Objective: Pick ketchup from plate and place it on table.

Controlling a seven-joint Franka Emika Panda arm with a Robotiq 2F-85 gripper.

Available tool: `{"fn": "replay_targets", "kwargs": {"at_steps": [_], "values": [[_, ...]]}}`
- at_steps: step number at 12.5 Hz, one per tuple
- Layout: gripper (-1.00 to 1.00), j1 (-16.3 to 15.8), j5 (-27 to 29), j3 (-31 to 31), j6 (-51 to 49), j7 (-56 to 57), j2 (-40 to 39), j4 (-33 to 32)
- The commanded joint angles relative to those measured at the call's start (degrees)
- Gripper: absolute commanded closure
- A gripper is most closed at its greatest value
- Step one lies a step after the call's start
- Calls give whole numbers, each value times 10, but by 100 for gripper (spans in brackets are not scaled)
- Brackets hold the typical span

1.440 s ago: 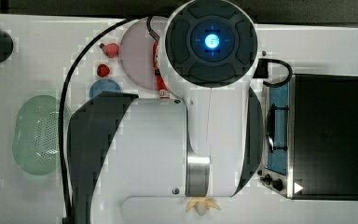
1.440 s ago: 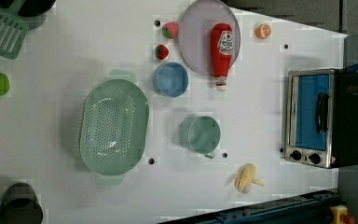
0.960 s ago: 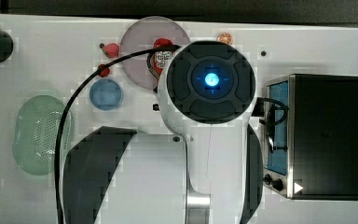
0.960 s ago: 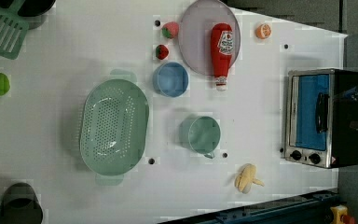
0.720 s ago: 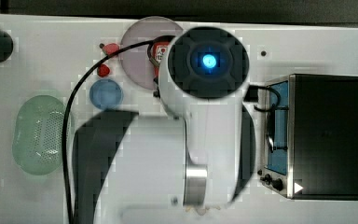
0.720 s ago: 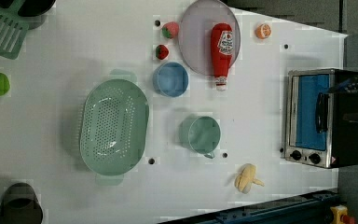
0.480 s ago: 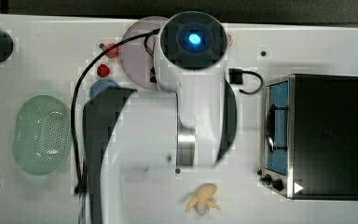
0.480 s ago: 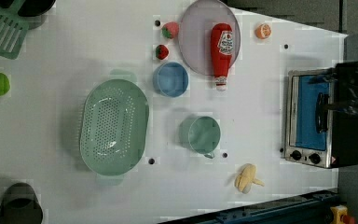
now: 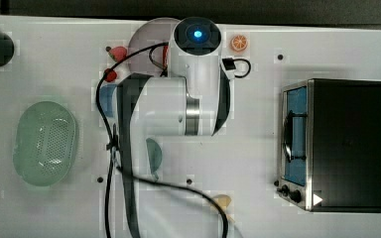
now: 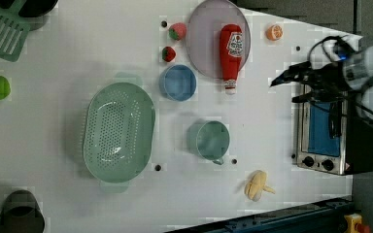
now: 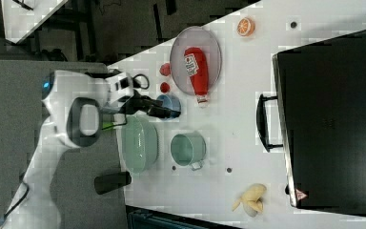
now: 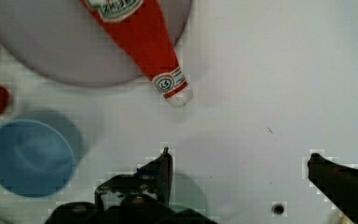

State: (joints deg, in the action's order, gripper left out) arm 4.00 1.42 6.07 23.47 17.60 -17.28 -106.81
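In the wrist view the robot's black jaws (image 12: 237, 161) stand spread wide with nothing between them, above bare white bench (image 12: 279, 70). Beyond them lies a round blue dish (image 12: 28, 156), then the slim red ketchup bottle with white label (image 12: 144, 32), its whitish cap poking past the rim of the large pale mauve plate (image 12: 51, 56) onto the bench. In the left view the bottle (image 10: 230, 51) lies on the right part of the plate (image 10: 204, 43) at the upper centre of the frame; the jaws (image 10: 277, 80) hover to its right, apart from it, beside a steel toaster oven (image 10: 328, 133). A green perforated oval basket (image 10: 119, 131) sits at centre left.
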Motion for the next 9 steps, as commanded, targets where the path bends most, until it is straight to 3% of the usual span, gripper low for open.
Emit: {"fn": "replay_targets", "kwargs": {"at_steps": [1,9], "values": [[-100,0,-17,11,70,143,-27,27],[-100,-23,-64,11,198,168,-186,90]]}}
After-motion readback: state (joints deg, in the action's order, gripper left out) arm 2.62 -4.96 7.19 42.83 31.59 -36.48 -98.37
